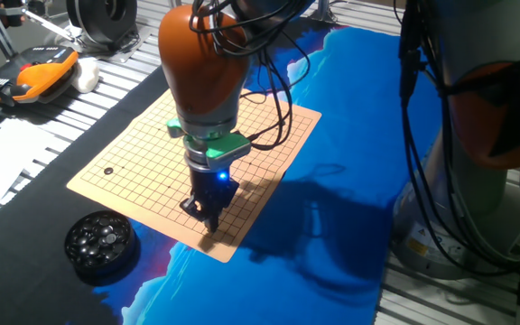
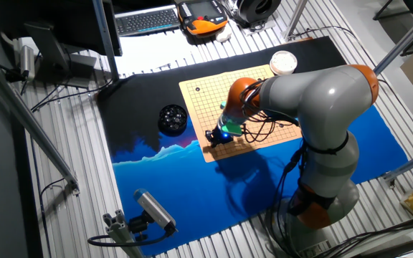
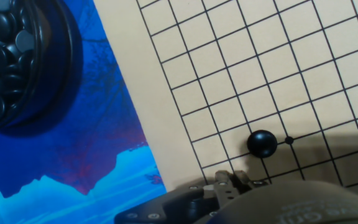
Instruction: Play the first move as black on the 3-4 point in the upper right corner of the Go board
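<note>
**Already down: lift away without nudging the stone**

Seemingly placed, the glossy round black stone (image 3: 262,144) sits on an intersection at nine o'clock of a star dot on the tan wooden gridded Go board (image 3: 241,68). The black two-finger gripper (image 1: 208,217) hovers above; its fingers are nearly closed. It should rise straight.

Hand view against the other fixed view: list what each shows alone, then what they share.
Only the hand view shows the black stone near the gripper, lying on a grid crossing beside a star dot. Only the other fixed view shows the whole arm, a white bowl at the board's far edge and a keyboard. Both show the board and the bowl of black stones.
</note>
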`<state>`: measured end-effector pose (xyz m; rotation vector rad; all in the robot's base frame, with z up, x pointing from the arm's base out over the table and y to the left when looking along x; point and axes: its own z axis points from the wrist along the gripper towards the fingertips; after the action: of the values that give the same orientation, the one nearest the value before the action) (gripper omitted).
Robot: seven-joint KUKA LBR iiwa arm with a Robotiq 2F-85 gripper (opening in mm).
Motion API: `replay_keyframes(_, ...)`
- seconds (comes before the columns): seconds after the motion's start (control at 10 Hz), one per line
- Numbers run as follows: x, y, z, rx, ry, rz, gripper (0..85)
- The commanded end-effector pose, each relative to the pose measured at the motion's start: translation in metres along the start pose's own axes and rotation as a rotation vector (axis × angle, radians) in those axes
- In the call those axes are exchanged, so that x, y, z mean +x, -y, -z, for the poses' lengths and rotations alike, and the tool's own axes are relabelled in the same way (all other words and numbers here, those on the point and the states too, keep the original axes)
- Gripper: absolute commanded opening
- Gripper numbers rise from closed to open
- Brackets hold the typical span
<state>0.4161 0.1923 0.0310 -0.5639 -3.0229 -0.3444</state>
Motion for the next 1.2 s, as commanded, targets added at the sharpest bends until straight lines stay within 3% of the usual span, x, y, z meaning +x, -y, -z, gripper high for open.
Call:
replay_keyframes(0.0, 0.0, 0.0, 0.0, -0.004, -0.003, -0.001, 17.0)
replay_keyframes(0.3, 0.0002, 0.0, 0.0, -0.007, -0.01, -0.002, 17.0)
replay_keyframes(0.4, 0.0003, 0.0001, 0.0002, -0.006, -0.009, -0.002, 34.0)
replay_keyframes(1.1, 0.0, 0.0007, 0.0, 0.017, 0.007, -0.004, 34.0)
